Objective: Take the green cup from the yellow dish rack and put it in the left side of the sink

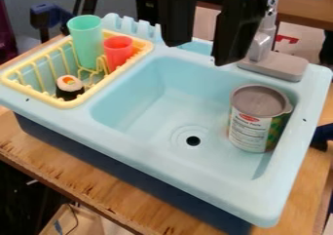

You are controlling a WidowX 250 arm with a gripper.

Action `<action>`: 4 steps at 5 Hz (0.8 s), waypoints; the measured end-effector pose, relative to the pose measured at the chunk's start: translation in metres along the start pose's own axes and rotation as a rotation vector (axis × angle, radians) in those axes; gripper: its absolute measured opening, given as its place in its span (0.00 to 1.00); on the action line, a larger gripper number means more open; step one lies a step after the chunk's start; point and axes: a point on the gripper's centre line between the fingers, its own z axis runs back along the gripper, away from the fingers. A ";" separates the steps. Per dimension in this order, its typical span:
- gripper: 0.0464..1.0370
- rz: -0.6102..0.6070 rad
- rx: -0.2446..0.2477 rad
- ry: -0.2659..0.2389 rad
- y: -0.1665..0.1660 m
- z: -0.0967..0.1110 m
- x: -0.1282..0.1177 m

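The black gripper [203, 41] hangs at the top of the view, over the back edge of the sink, its two fingers spread apart with nothing between them. Below and to its right, a can [249, 134] with a grey lid and a printed label stands upright inside the light blue sink [139, 144], against the right side of the basin. A yellow dish rack [83, 98] sits left of the basin. It holds a green cup [87, 40], a red cup [118, 52] and a sushi roll [68, 87] with a dark wrap.
A grey faucet [276, 63] rises at the sink's back right, close beside the gripper. The drain hole [193, 141] is in the basin floor left of the can. The sink stands on a wooden table [84, 173].
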 end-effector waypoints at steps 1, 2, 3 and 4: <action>0.96 0.002 0.001 0.029 0.000 -0.007 0.001; 0.96 0.024 0.022 0.027 0.021 0.001 0.003; 0.96 0.077 0.039 -0.008 0.049 0.011 0.004; 0.96 0.117 0.059 -0.047 0.079 0.020 0.003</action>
